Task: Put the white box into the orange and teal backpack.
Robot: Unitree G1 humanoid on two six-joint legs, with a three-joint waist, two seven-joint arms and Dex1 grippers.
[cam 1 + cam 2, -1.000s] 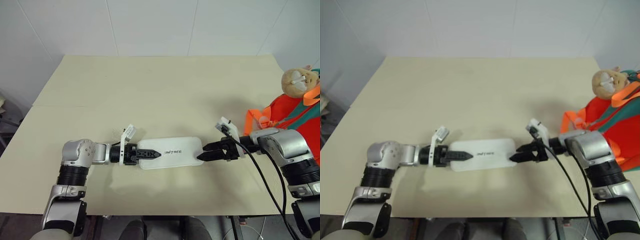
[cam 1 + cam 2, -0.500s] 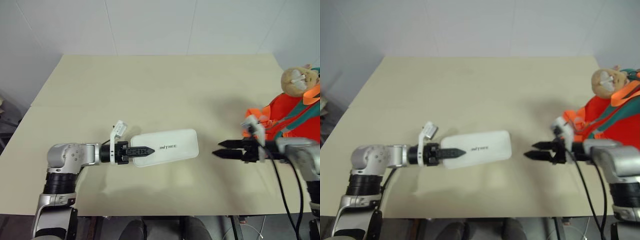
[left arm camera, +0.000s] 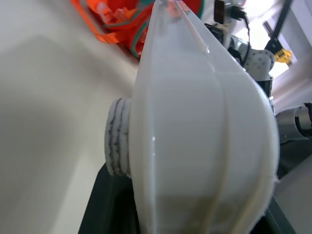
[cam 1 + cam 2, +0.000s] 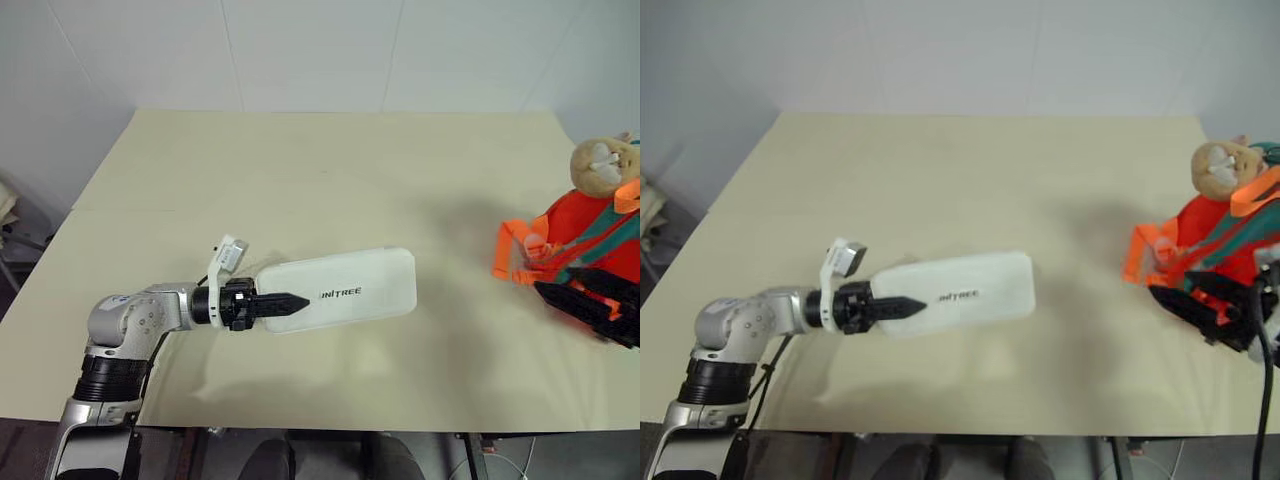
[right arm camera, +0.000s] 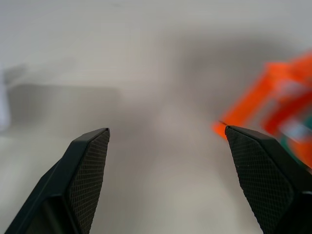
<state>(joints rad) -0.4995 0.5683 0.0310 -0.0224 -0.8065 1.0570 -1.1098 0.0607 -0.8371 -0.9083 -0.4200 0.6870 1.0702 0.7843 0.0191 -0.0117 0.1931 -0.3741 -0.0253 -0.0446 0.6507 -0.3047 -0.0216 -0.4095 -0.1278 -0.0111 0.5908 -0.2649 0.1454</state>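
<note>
White flat plastic box (image 4: 345,291) hangs above the table, clamped at one end by our left gripper (image 4: 268,303), long axis aimed at the orange and teal fabric backpack (image 4: 590,240); our right gripper (image 5: 165,180) gapes empty just beside that backpack.

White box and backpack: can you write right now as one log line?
left hand: holding white box above table | right hand: open, empty | orange and teal backpack: box not inside

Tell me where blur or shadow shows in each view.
Left eye view: the white box casts a soft shadow on the table. Right wrist view: the orange and teal backpack is blurred. Left wrist view: bright glare in the background.
</note>
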